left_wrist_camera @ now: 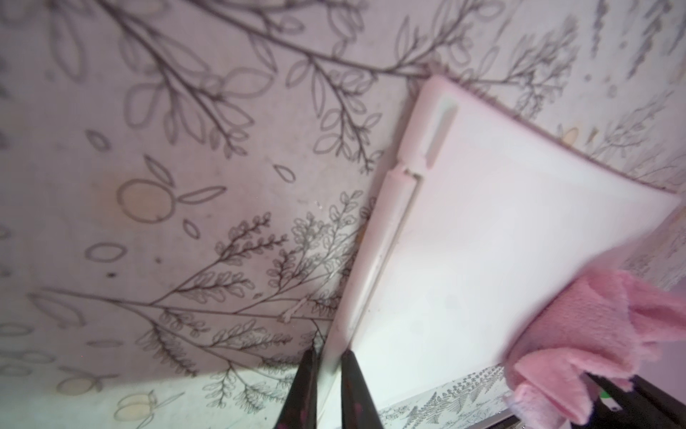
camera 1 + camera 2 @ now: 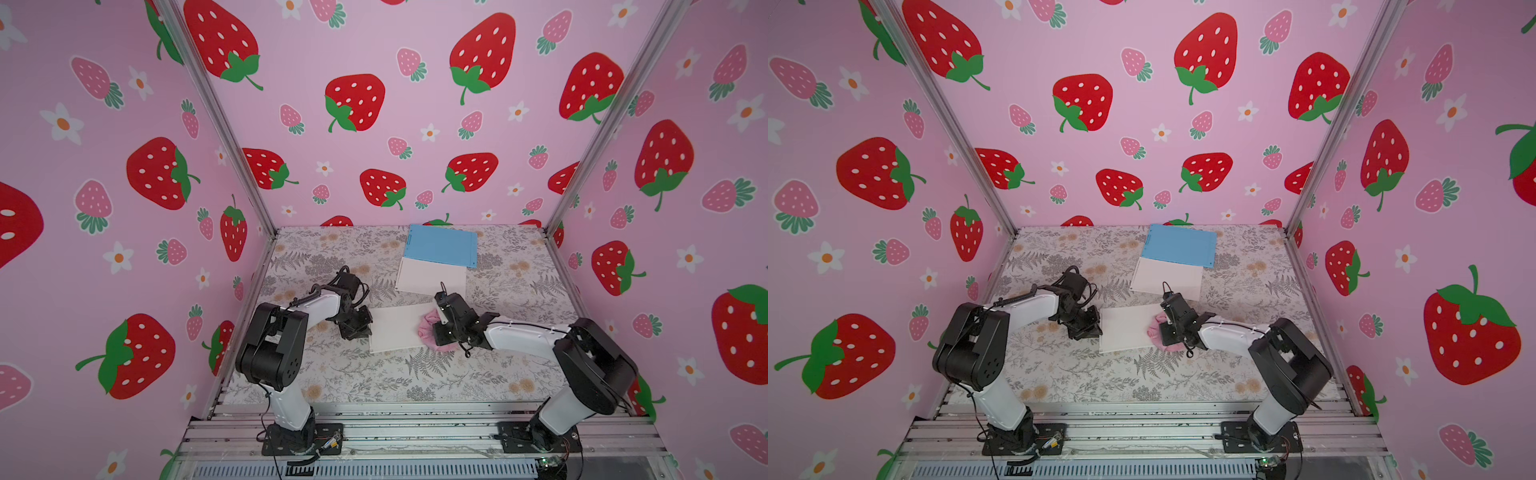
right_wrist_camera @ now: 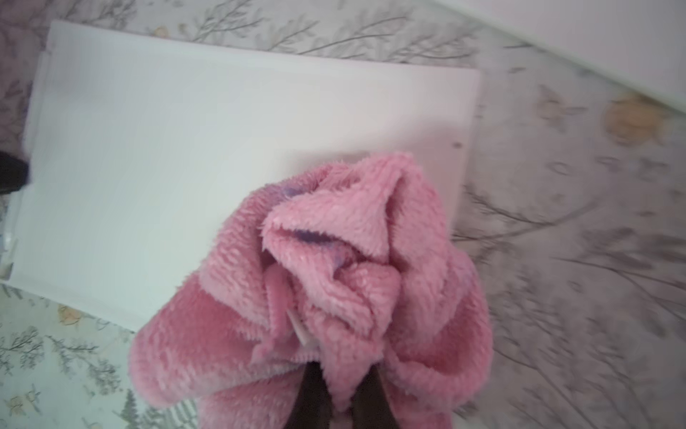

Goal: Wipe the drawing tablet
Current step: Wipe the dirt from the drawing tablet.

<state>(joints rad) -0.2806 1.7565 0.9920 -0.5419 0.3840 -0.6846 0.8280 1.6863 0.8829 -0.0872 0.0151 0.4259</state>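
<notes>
Tablet (image 2: 395, 328), white and flat, lies near the middle of the floral table (image 2: 374, 374) in both top views, with its short sides toward nine and three o'clock. Left gripper (image 2: 360, 328) is at the tablet's nine o'clock edge; the left wrist view shows its two dark fingers (image 1: 356, 386) slightly open around that thin white rim, one on each side. Right gripper (image 2: 436, 334) is over the tablet's three o'clock end, its jaws pinched tight on a bunched pink cloth (image 2: 428, 328). In the right wrist view the cloth (image 3: 334, 278) spills around the fingers and covers a corner of the tablet (image 3: 185, 167), part of it hanging past the edge onto the table. Whether the cloth presses on the surface or only rests there cannot be told.

At twelve o'clock from the tablet, apart from it, lies a white board (image 2: 432, 276), and a blue board (image 2: 441, 245) overlaps its far edge near the back wall.
</notes>
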